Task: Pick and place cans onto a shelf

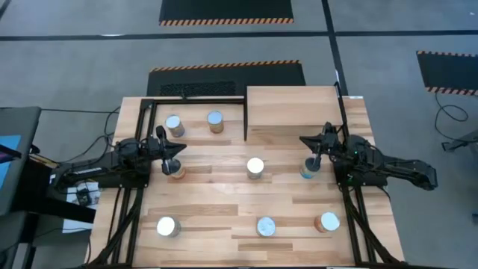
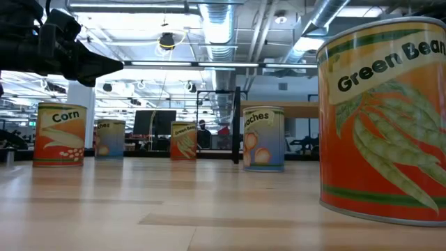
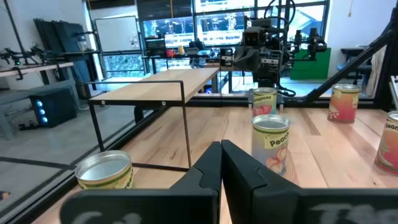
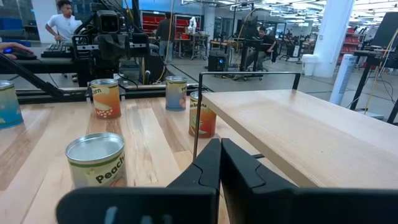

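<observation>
Several cans with silver lids stand upright on the plank tabletop. My left gripper (image 1: 172,163) (image 3: 221,163) is shut and empty, just above an orange-labelled can (image 1: 178,172) (image 4: 106,98) on the left half of the table. My right gripper (image 1: 314,161) (image 4: 219,160) is shut and empty too. It hangs over a blue-labelled can (image 1: 307,172) (image 3: 264,101) on the right half. Neither gripper touches the lid under it. The shelf (image 1: 291,112) (image 4: 298,127), pale smooth wood, stands at the far right with nothing on it.
Two cans (image 1: 174,125) (image 1: 216,121) stand inside a black metal frame (image 1: 147,112) at the far left, beside the shelf. One can (image 1: 255,167) stands mid-table and three (image 1: 168,226) (image 1: 266,226) (image 1: 327,222) stand along the near edge. A person (image 4: 62,22) is in the room beyond the table.
</observation>
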### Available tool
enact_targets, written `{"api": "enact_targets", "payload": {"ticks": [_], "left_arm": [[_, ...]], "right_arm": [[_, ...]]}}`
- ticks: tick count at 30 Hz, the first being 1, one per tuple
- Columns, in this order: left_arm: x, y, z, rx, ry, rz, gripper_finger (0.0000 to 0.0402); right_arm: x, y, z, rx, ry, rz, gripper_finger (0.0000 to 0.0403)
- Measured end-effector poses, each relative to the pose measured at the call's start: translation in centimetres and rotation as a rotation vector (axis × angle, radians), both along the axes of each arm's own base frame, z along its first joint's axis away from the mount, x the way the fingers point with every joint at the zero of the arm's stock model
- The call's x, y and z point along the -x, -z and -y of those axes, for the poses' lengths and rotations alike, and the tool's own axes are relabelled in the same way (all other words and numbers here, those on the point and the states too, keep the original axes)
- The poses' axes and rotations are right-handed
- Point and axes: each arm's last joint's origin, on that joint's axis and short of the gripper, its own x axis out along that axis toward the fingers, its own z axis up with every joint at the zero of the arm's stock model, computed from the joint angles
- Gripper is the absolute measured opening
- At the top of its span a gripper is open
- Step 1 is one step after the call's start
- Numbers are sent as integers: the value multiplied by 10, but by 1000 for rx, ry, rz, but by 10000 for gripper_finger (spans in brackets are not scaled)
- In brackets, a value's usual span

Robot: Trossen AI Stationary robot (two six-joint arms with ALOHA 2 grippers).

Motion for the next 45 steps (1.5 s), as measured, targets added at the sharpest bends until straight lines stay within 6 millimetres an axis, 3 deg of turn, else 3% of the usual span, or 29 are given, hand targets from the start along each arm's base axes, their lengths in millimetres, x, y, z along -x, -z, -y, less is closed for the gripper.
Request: {"api": "enact_targets", "payload": {"ticks": [38,45], "left_arm": [[0,0,0,0,0,0,0],[0,0,0,0,0,0,0]], "right_arm": [[0,0,0,0,0,0,33],[1,-11,-1,25,-5,101,33]]}}
